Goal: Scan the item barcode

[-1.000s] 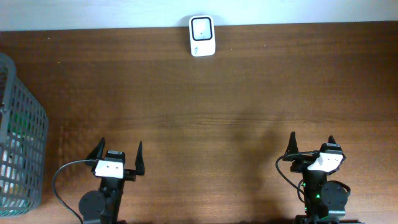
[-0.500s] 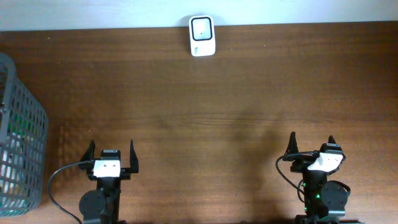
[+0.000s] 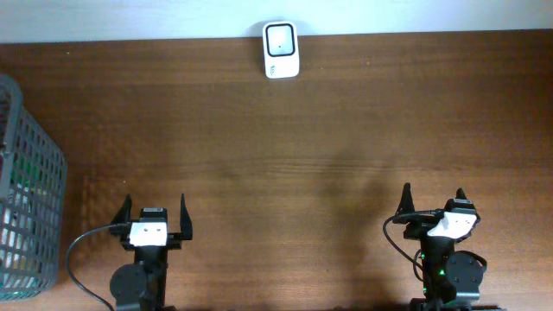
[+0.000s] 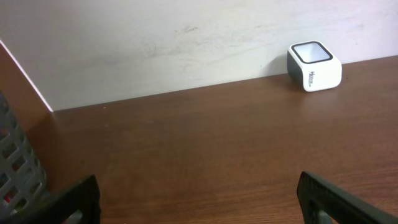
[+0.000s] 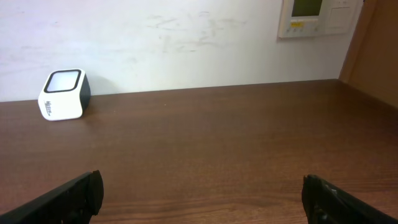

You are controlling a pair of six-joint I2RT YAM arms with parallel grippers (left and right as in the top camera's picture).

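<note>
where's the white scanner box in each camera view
Overhead: the scanner sits top centre, at the far edge of the table.
Left wrist: the scanner is upper right, close to the wall.
Right wrist: the scanner is at left, about mid-height, close to the wall.
Shared landmark: the line where the white wall meets the brown table, just behind the scanner.

one scanner [image 3: 281,50], one basket [image 3: 47,173], two grippers: left gripper [image 3: 155,204], right gripper [image 3: 433,193]; basket contents unclear.
</note>
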